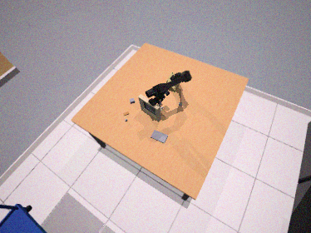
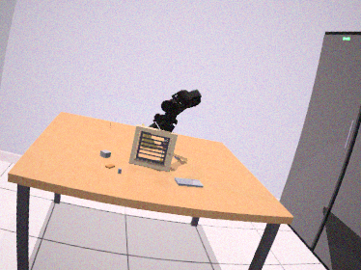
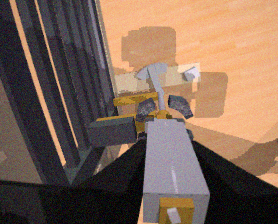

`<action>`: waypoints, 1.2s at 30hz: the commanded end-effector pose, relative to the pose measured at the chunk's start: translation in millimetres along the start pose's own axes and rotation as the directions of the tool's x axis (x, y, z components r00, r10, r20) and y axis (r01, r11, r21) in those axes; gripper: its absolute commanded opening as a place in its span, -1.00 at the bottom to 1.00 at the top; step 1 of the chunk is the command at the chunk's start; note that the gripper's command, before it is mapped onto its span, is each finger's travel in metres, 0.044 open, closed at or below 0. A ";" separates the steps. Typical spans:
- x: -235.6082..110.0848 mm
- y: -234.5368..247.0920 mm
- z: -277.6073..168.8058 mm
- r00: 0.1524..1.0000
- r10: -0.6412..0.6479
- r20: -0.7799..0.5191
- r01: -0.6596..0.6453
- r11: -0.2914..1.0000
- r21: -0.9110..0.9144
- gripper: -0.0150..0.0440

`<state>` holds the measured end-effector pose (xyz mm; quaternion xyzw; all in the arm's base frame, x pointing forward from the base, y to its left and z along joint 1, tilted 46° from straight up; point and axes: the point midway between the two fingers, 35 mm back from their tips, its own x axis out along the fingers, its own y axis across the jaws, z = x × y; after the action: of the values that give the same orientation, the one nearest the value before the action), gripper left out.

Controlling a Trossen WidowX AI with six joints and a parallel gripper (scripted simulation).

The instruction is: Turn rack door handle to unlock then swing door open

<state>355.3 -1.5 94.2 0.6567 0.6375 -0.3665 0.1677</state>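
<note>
Black fingers of your gripper are closed on the grey handle, which fills the space between them in the wrist view. You have the grip, then; that much of the job looks done. The handle is at the side of the slatted rack door, and the door stands in its beige frame on the table.

Whether the quarter turn has been made, you can't tell from these angles. The door doesn't appear swung wide in either outside view, so judge the opening as still to do. Ahead of you: finish or confirm the turn, keep the squeeze, and carry the handle around the hinge past the required angle. Leave it turned, let go, and back the arm well off everything.

Nothing looks knocked off: the grey slab, blue-grey block and orange piece all lie on the table.
</note>
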 end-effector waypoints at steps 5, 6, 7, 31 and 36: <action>1.0 -4.9 3.4 1.000 -0.002 0.004 0.003 0.990 -0.141 -0.44; 1.0 -5.6 3.9 1.000 -0.002 0.004 0.003 0.987 -0.160 -0.44; 1.0 -6.3 4.4 1.000 -0.002 0.004 0.003 0.984 -0.179 -0.44; 0.9 -32.6 27.3 1.000 -0.003 0.005 0.005 0.816 -0.578 -0.44; 0.9 -39.5 35.1 1.000 -0.003 0.005 0.006 0.766 -0.643 -0.44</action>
<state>309.7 -18.9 82.0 0.5707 0.7233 -0.1574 0.3555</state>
